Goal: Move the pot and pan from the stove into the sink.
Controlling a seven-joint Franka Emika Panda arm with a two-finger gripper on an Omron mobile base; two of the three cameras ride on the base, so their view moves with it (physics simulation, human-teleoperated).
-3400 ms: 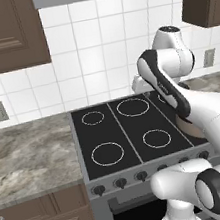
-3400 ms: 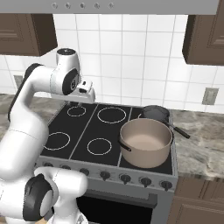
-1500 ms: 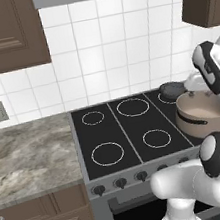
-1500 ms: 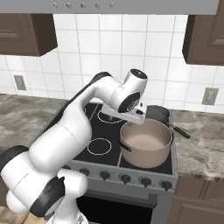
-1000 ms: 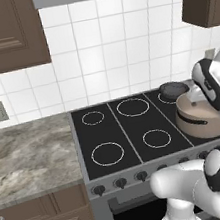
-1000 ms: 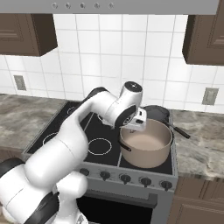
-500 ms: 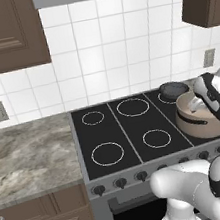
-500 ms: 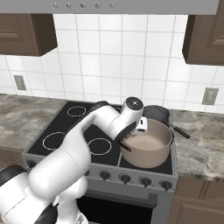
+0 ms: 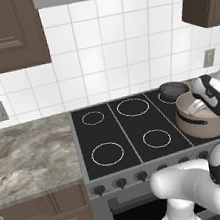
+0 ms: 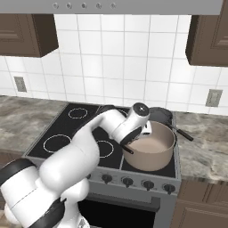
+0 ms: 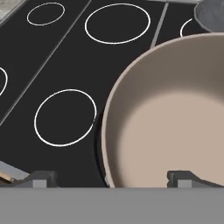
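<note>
The pan (image 10: 159, 114) sits half hidden behind the beige, deep pot (image 10: 152, 146) at the stove's (image 10: 80, 129) right edge. The claw (image 11: 111, 177) stands wide, straddling the pot's near rim, fingertips cut off.

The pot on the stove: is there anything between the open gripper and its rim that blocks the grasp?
Nothing visible blocks it. The gripper is open, one fingertip outside the pot wall and one over its inside, so the near rim sits between them. The pan stands behind the pot on the stove, away from the gripper.
</note>
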